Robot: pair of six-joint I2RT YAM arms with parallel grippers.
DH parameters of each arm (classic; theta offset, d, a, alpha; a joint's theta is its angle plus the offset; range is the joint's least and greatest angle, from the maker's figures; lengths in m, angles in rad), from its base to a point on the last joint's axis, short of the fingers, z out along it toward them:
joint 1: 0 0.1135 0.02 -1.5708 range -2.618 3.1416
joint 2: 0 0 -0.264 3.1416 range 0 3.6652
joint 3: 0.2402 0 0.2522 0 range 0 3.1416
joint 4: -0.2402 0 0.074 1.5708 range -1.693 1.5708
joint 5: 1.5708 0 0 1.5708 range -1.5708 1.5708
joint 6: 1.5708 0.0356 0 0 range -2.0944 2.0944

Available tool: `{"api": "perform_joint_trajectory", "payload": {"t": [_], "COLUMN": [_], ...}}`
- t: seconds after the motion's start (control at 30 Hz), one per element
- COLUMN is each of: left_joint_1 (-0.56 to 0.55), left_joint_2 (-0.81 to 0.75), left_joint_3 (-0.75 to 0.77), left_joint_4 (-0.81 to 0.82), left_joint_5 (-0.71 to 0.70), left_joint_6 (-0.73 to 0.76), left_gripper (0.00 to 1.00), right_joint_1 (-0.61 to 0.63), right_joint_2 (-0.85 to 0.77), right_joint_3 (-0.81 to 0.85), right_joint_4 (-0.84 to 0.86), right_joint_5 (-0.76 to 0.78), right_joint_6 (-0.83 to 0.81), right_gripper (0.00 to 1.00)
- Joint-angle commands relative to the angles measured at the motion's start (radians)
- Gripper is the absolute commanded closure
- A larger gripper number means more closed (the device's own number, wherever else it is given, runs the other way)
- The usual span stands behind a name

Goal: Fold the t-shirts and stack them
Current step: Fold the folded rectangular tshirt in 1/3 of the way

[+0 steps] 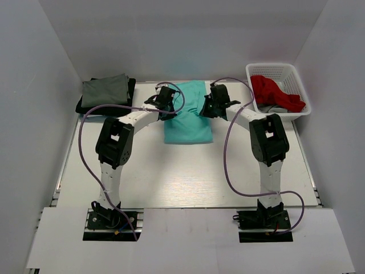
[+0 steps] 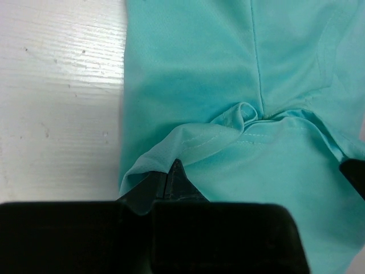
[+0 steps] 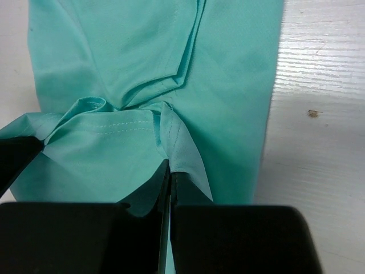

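A teal t-shirt [image 1: 188, 123] lies as a long folded strip at the middle back of the table. My left gripper [image 1: 167, 108] is shut on its left edge; the left wrist view shows the hem [image 2: 188, 137] bunched over the closed fingers [image 2: 179, 180]. My right gripper [image 1: 204, 108] is shut on its right edge; the right wrist view shows a fold of teal cloth [image 3: 182, 148] pinched between the closed fingers [image 3: 185, 188]. A grey-green t-shirt [image 1: 105, 90] lies folded on a black one [image 1: 132, 87] at the back left. A red t-shirt [image 1: 274, 92] lies crumpled in the basket.
A white lattice basket [image 1: 278, 71] stands at the back right, with grey cloth [image 1: 278, 107] under the red shirt. White walls close in the table on three sides. Purple cables [image 1: 85, 154] loop beside each arm.
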Motion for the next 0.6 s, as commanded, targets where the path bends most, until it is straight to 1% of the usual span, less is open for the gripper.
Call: {"api": "perform_joint_trajectory", "payload": {"t": [0.0,0.03,0.07,0.1,0.13,0.17,0.2,0.23,0.33,0.4,0.43,0.5,0.53,0.57], "left_joint_1": [0.016,0.016,0.016,0.016,0.027,0.027,0.027,0.036,0.036,0.027,0.018,0.018,0.009,0.009], "left_joint_2": [0.013,0.028,0.028,0.037,0.037,0.037,0.025,0.007,-0.028,-0.081,-0.1,-0.159,-0.179,-0.197], "left_joint_3": [0.066,0.075,0.096,0.096,0.11,0.121,0.121,0.121,0.121,0.084,0.063,-0.015,-0.043,-0.107], "left_joint_4": [0.028,0.011,-0.001,-0.012,-0.027,-0.027,-0.027,-0.036,-0.047,-0.058,-0.058,-0.058,-0.072,-0.081], "left_joint_5": [-0.012,-0.028,-0.037,-0.037,-0.054,-0.066,-0.066,-0.066,-0.055,-0.026,-0.026,0.003,0.017,0.047], "left_joint_6": [0.027,0.027,0.027,0.027,0.027,0.036,0.036,0.049,0.083,0.102,0.102,0.102,0.102,0.079], "left_gripper": [0.96,0.85,0.73,0.59,0.17,0.0,0.0,0.0,0.0,0.0,0.0,0.0,0.0,0.0], "right_joint_1": [-0.015,-0.019,-0.023,-0.024,-0.027,-0.029,-0.032,-0.033,-0.026,-0.026,-0.026,-0.023,-0.024,-0.024], "right_joint_2": [0.006,0.016,0.021,0.022,0.025,0.024,0.022,0.013,-0.042,-0.101,-0.12,-0.187,-0.206,-0.241], "right_joint_3": [0.058,0.063,0.067,0.078,0.079,0.083,0.098,0.098,0.073,0.023,-0.046,-0.103,-0.188,-0.215], "right_joint_4": [0.058,0.053,0.049,0.043,0.038,0.04,0.02,0.017,0.015,0.021,0.033,0.04,0.035,0.035], "right_joint_5": [-0.003,-0.012,-0.017,-0.02,-0.029,-0.033,-0.035,-0.035,-0.024,-0.043,-0.05,-0.076,-0.076,-0.08], "right_joint_6": [0.01,0.022,0.024,0.022,0.027,0.022,0.012,0.012,-0.007,-0.007,-0.001,0.015,0.021,0.028], "right_gripper": [1.0,0.84,0.72,0.56,0.44,0.39,0.21,0.1,0.1,0.1,0.1,0.1,0.1,0.1]}}
